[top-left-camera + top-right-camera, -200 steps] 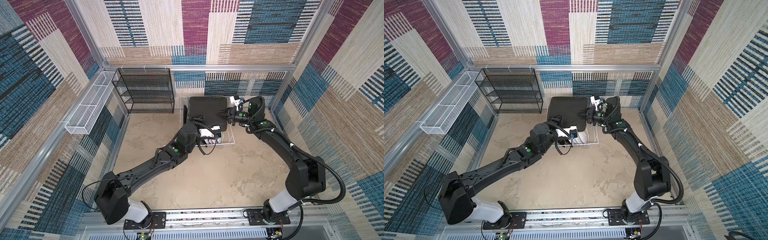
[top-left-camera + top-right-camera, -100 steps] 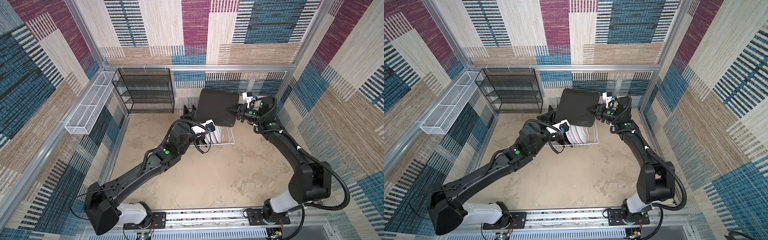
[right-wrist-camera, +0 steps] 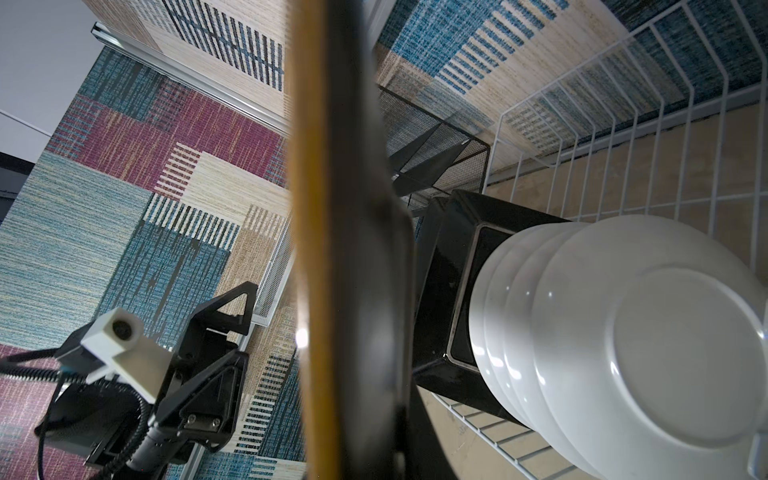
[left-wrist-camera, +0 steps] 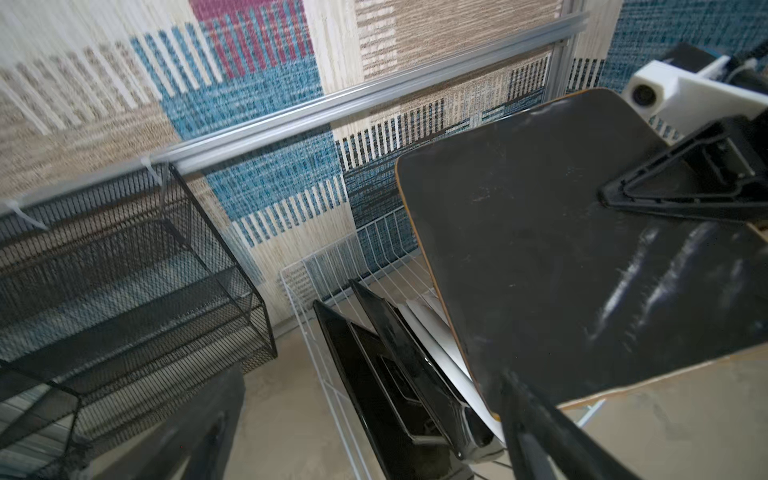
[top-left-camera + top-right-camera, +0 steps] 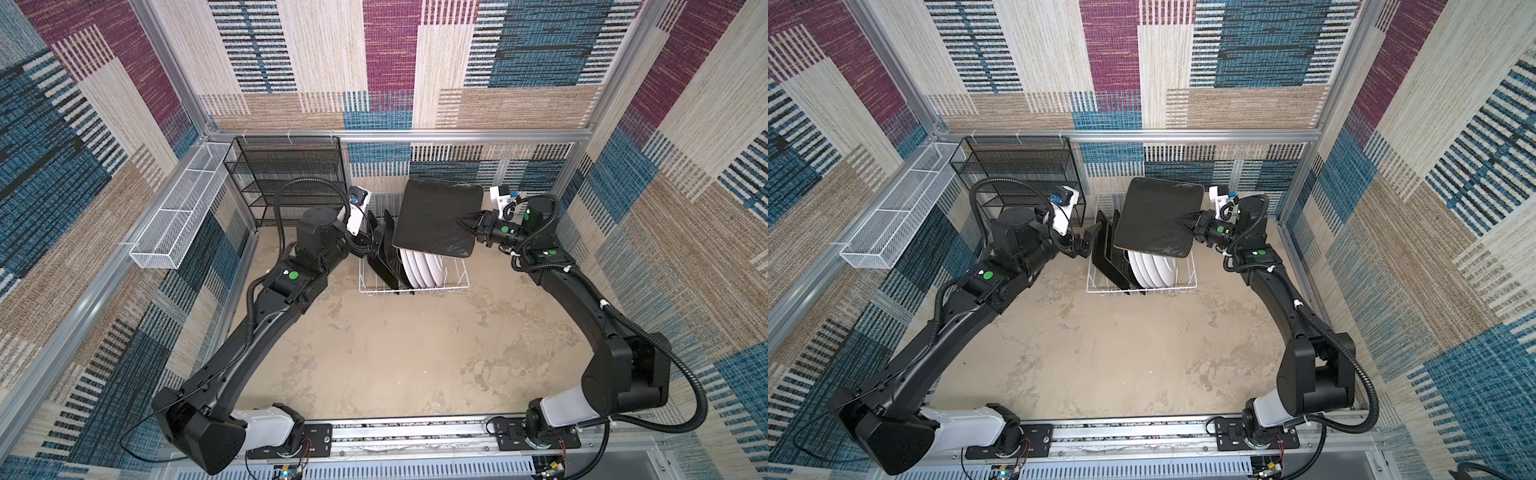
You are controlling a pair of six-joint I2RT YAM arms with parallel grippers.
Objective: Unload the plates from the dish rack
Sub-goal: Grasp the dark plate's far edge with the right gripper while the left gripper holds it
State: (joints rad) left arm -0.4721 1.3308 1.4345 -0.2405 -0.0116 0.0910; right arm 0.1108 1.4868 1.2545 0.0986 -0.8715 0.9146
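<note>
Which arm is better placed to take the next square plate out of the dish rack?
Left. The left hand, open and empty, is next to the two square plates standing at the left end of the dish rack; the right hand is shut on the lifted square plate.

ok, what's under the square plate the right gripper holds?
The dish rack, with round white plates and two black square plates standing in it. From above, the held plate covers the round plates' tops.

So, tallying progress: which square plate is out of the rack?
The square plate that the right tool holds above the dish rack; the other two stand inside it.
</note>
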